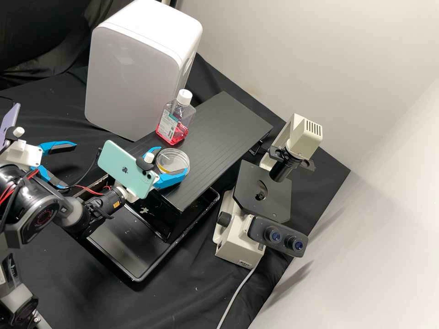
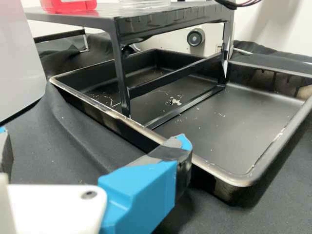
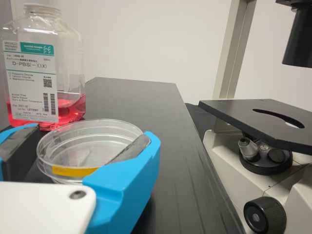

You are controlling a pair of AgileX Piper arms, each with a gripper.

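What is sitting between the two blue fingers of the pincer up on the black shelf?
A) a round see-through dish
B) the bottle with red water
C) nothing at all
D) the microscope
A: the right pincer has its blue fingers around the round clear plastic dish on the black ribbed shelf; the clear bottle of red liquid stands apart behind.

Laboratory. Black-draped bench; inverted microscope with 2 eyepieces and a lamp housing off to the side of the right gripper; clear petri dish between that gripper's fingers; labelled bottle of pink fluid just beyond it; white benchtop cabinet farther back; black tray and raised rack beside the left gripper.
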